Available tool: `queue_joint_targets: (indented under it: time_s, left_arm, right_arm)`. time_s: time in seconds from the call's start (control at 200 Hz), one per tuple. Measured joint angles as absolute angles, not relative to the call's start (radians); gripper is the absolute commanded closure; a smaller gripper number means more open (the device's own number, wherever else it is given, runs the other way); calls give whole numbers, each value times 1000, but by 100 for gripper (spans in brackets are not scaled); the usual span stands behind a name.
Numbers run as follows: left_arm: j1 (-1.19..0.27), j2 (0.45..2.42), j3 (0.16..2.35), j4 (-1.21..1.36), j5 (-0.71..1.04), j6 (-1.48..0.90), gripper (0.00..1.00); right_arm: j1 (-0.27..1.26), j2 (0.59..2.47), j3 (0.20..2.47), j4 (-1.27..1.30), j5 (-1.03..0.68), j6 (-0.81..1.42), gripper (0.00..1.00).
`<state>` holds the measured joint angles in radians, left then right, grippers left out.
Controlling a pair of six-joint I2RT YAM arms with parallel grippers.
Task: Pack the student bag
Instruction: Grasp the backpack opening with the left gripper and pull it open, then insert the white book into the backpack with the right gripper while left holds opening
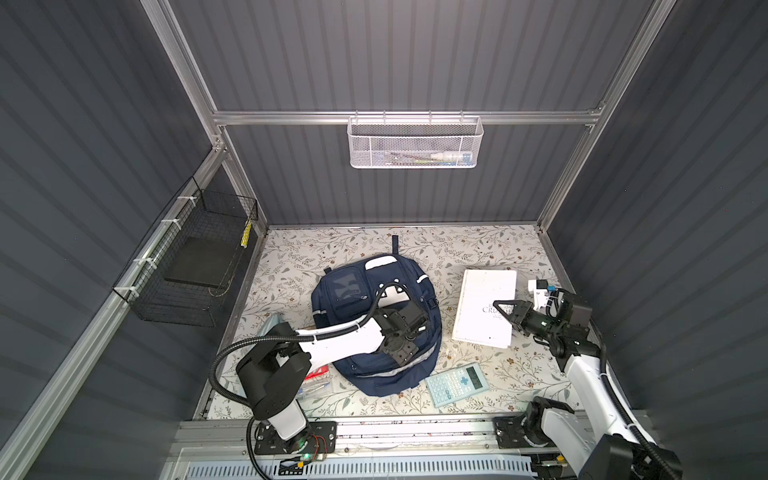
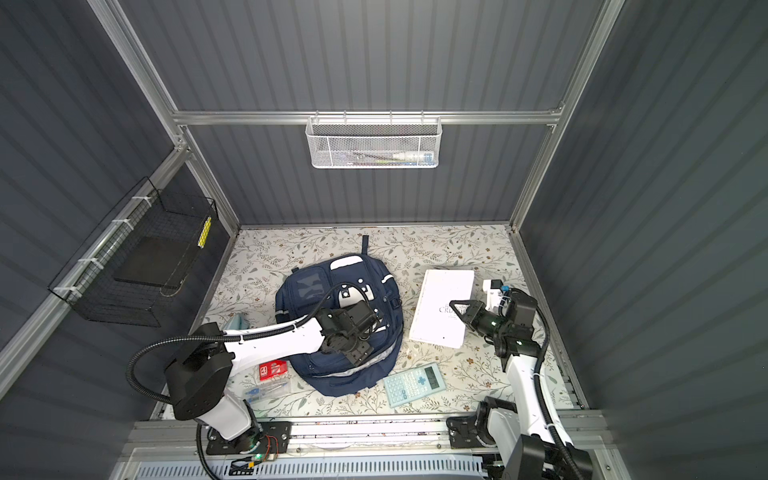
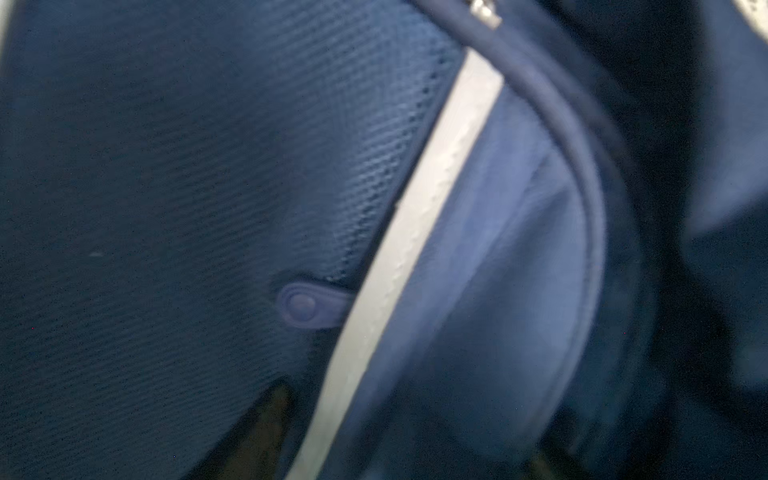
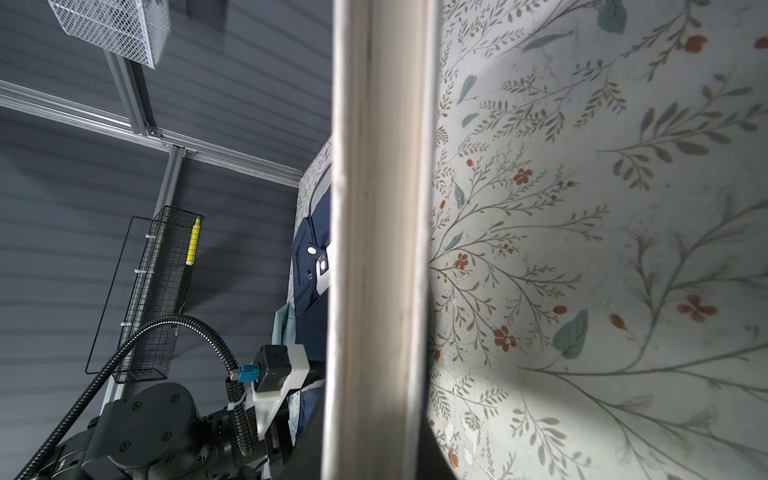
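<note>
Top views: student bag (image 1: 345, 291) flat at mid-table, your right gripper (image 1: 505, 306) on the white book (image 1: 484, 291)

In both top views the navy student bag lay front-up in the middle of the floral table (image 1: 519, 374), its handle toward the back wall. Your left gripper (image 1: 401, 353) pointed down onto the bag's near half, close to the white stripe (image 3: 415, 232). Its jaws stood wide, for the left wrist view showed both fingertips well apart at its bottom edge, along with blurred mesh fabric, that stripe and a zipper pull (image 3: 307, 306). Your right gripper reached over the right edge of the white book, which lay to the right of the bag and apart from it. One finger lay across the cover and the jaws stood narrow, clamped on that edge. The right wrist view showed the book's page edge running through its middle. A light-blue calculator (image 1: 457, 383) lay on the table just beside the bag's near right corner.
</note>
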<state>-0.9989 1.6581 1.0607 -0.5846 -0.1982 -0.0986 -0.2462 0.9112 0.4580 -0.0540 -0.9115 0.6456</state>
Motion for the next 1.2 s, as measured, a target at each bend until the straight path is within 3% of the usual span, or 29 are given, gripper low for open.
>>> queue_joint_targets:
  time_s: [0.05, 0.095, 0.445, 0.67, 0.906, 1.201]
  left_arm:
    - [-1006, 1662, 1063, -579, -188, -102, 84]
    - [-1009, 1670, 1074, -579, -181, -96, 100]
    - [-832, 1691, 1409, -634, -81, -163, 100]
    - [-794, 1691, 1622, -675, -30, -212, 100]
    - [-751, 1739, 1672, -683, 129, -258, 100]
    - [-731, 1761, 1722, -679, 170, -318, 100]
  right_arm:
    - [-243, 911, 455, -54, -910, 646, 100]
    - [-239, 911, 452, -53, -910, 646, 100]
    - [-146, 825, 411, -41, -857, 736, 100]
    - [47, 839, 379, 60, -753, 860, 100]
    - [245, 1174, 424, 315, -640, 971, 100]
    - [433, 1654, 668, 672, -485, 1080, 100]
